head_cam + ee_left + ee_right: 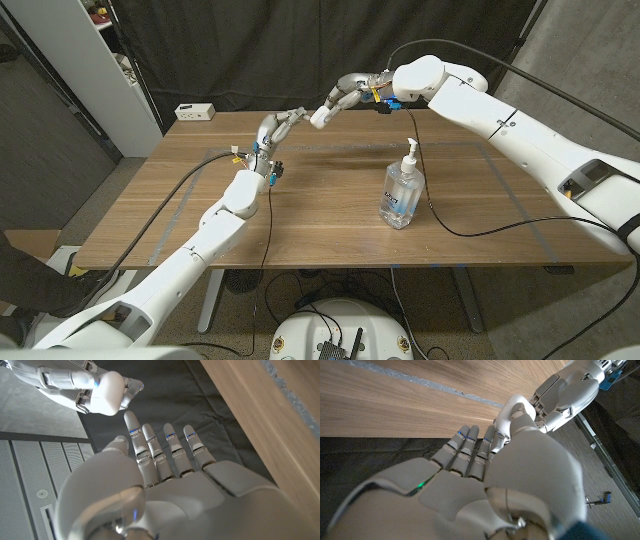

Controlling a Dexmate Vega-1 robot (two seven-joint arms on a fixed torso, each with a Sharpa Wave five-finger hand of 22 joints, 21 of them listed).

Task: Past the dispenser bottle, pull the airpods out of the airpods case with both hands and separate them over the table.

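Holding both arms raised over the far edge of the tabletop [330,215], past the dispenser bottle [399,190], I see the right robot hand [345,97] pinching the white airpods case [106,393], while the left robot hand [280,127] reaches toward it, fingers extended and empty. By my reckoning nothing is separated yet. Whether the case lid is open I cannot tell; no earbuds are visible.

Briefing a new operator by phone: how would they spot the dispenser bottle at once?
On the wooden table, look at its right half, toward the near edge. The dispenser bottle stands upright there beside a black cable. It is clear with a white pump top, unlike the low white box at the far left corner.
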